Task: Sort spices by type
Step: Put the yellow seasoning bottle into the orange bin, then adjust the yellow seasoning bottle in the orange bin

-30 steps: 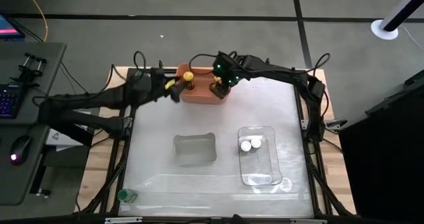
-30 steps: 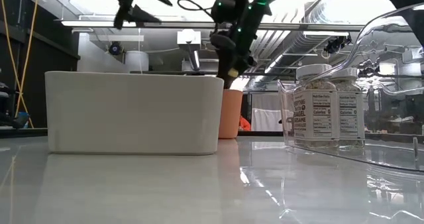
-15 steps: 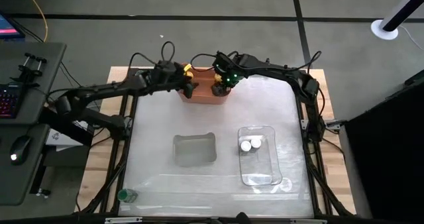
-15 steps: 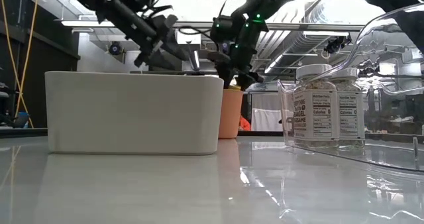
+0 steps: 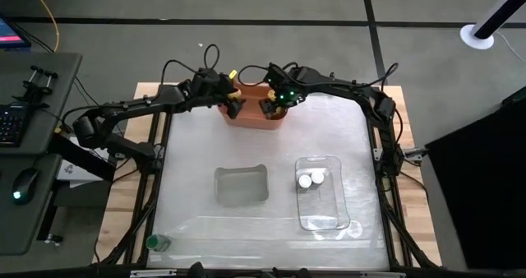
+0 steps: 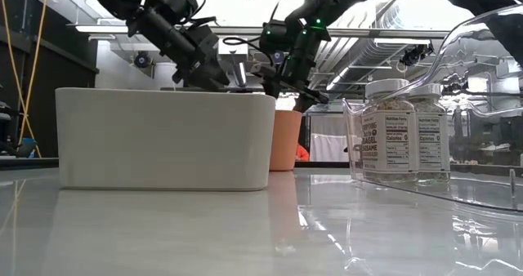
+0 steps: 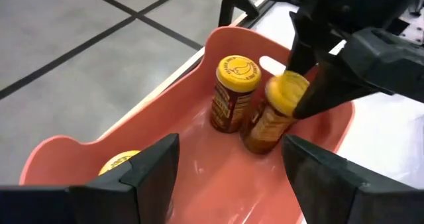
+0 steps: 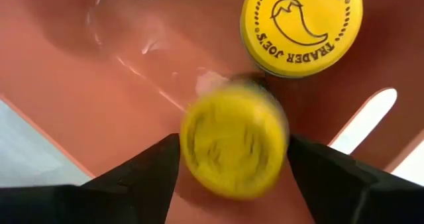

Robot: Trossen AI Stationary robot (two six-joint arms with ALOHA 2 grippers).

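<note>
Spices: small cylindrical jars; three yellow-capped ones sit in the orange bin (image 5: pixel 254 113) at the far edge of the table (image 5: pixel 197 220), two white-capped ones in the clear tray (image 5: pixel 321 216).
Tilted jar (image 7: pixel 273 118): yellow cap, amber body, its long axis leaning cap-first toward the right gripper that is letting it go; in the right wrist view its cap (image 8: pixel 233 140) faces the camera, blurred, print unreadable.
Upright jar (image 7: pixel 232 94): just beside the tilted jar, long axis vertical; its cap (image 8: pixel 303 26) shows a chilli-pepper drawing and the words "TRADER JOE'S".
Third jar (image 7: pixel 120 161): only a yellow cap edge shows, next to a left finger.
Right gripper (image 7: pixel 311 85): inside the bin, fingers opening around the tilted jar near its cap.
Left gripper (image 7: pixel 228 168): at the bin's other end, fingers spread wide and holding nothing.
White-capped jars (image 6: pixel 405 129): upright in the clear tray, well apart from both grippers; labels partly read "BAGEL SESAME" and "Calories 0".
Grey tray (image 6: pixel 163 137): between the bin and the near table edge.
</note>
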